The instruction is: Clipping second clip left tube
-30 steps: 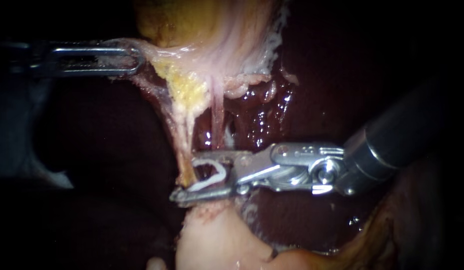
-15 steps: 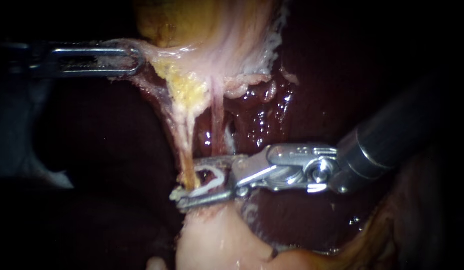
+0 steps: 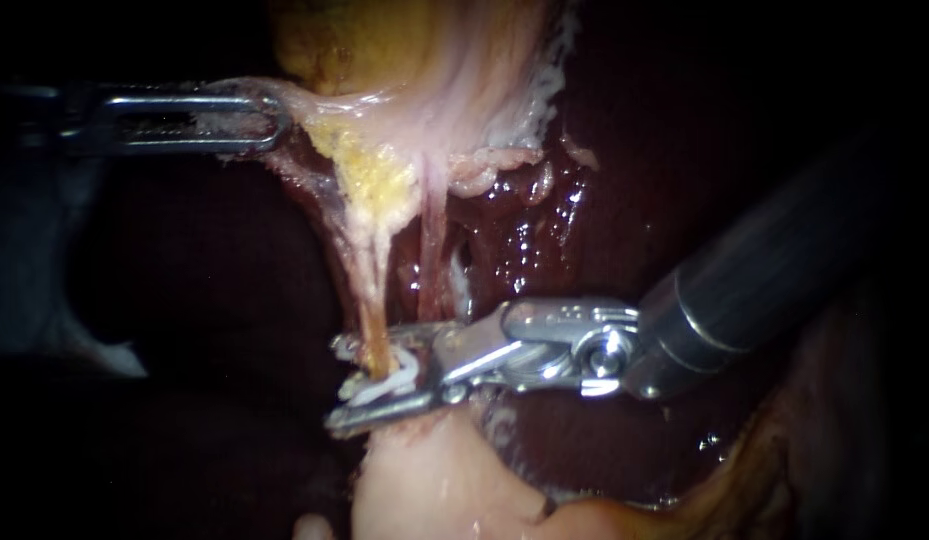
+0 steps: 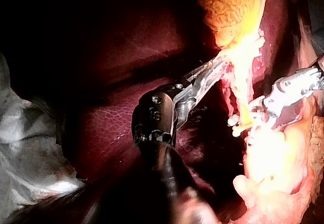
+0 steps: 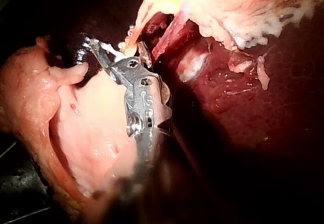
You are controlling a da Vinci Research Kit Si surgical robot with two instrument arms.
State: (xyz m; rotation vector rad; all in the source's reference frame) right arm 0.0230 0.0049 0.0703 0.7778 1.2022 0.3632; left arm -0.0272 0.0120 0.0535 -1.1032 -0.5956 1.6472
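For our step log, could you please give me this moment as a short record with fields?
left instrument: jaws shut on the edge of the gallbladder
right instrument: jaws open around the white clip, one jaw on each side of the left tube
white clip: around the left tube, low on it; cannot tell whether it is latched
right tube: beside the left tube, no clip visible on it
liver: dark red, behind both tubes
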